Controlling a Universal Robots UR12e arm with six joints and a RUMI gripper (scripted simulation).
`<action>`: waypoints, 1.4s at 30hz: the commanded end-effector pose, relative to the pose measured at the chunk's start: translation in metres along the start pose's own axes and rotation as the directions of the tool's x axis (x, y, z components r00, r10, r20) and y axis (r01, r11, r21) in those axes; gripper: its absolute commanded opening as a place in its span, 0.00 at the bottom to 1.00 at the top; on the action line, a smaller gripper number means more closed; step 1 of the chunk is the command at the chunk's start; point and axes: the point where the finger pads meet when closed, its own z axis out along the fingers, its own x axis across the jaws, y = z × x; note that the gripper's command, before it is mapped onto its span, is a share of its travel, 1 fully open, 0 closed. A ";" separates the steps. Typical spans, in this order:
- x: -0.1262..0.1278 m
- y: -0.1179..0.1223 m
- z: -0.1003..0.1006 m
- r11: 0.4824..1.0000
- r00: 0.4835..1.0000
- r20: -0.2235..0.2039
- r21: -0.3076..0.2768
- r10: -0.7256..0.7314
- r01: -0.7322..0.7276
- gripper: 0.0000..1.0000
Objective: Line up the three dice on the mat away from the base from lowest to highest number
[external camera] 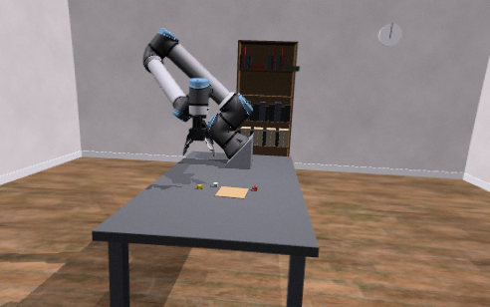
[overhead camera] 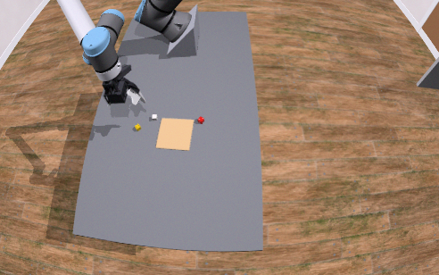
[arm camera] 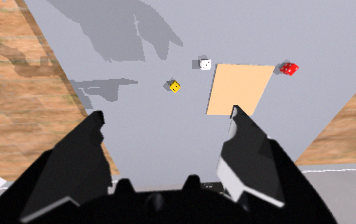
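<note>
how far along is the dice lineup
Nothing looks placed yet: the mat has no die on it. The gripper is open and holds nothing. Left to do: the yellow die, white die and red die all sit beside it on the table, waiting to be lined up by number.

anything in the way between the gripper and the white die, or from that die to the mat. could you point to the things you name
Nothing visible stands between the open gripper (overhead camera: 139, 101) (external camera: 199, 153) (arm camera: 167, 112) and the white die (overhead camera: 154, 117) (external camera: 215, 184) (arm camera: 205, 64), or between that die and the mat (overhead camera: 175, 134) (external camera: 232, 192) (arm camera: 241, 90).
</note>
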 end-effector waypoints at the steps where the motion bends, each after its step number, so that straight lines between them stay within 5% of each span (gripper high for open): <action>1: 0.000 -0.001 0.000 1.000 1.000 0.001 -0.001 0.000 0.000 1.00; 23: -0.001 -0.001 0.018 1.000 1.000 0.000 -0.004 -0.001 0.001 1.00; 36: -0.003 -0.001 0.089 1.000 1.000 0.000 -0.004 -0.001 0.001 1.00; 42: -0.003 -0.001 0.104 1.000 1.000 0.000 -0.004 -0.001 0.001 1.00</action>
